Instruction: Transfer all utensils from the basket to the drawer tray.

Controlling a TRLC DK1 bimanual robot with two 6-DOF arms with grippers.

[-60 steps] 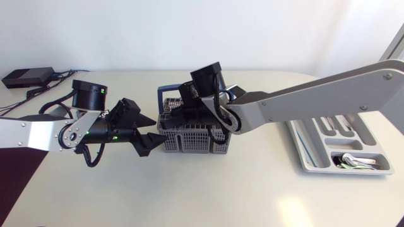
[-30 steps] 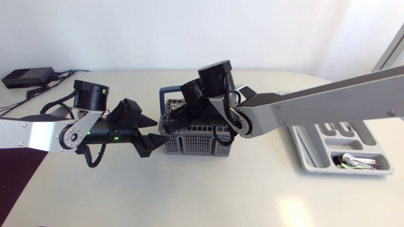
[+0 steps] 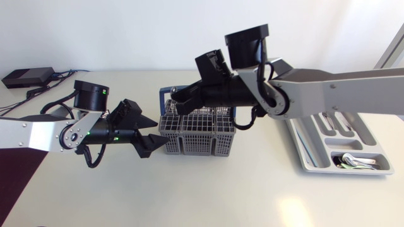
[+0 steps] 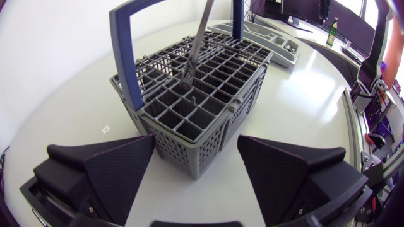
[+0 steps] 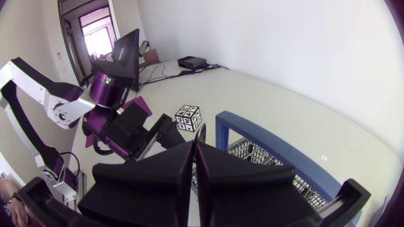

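Note:
The grey basket [image 3: 199, 133] with a blue handle [image 3: 165, 94] stands mid-table. My right gripper [image 3: 180, 102] hangs above its back left part, shut on a thin silver utensil [image 4: 199, 41] whose lower end is still inside a basket cell; its kind is hidden. In the right wrist view the shut gripper [image 5: 194, 146] pinches the utensil [image 5: 201, 133] over the basket [image 5: 265, 161]. My left gripper [image 3: 149, 135] is open beside the basket's left side. In its own view the left gripper [image 4: 196, 142] stands open around a corner of the basket [image 4: 208, 88]. The grey drawer tray [image 3: 303, 151] lies at the right.
The drawer tray holds a few utensils [image 3: 355, 161] in its near compartment. A black-and-white patterned cube [image 5: 188, 117] sits on the table to the left of the basket. A black box [image 3: 26, 77] with cables lies at the far left back.
My right arm has risen and drawn back to the right, lifting its shut gripper and the utensil partly out of the basket. The left arm has kept still.

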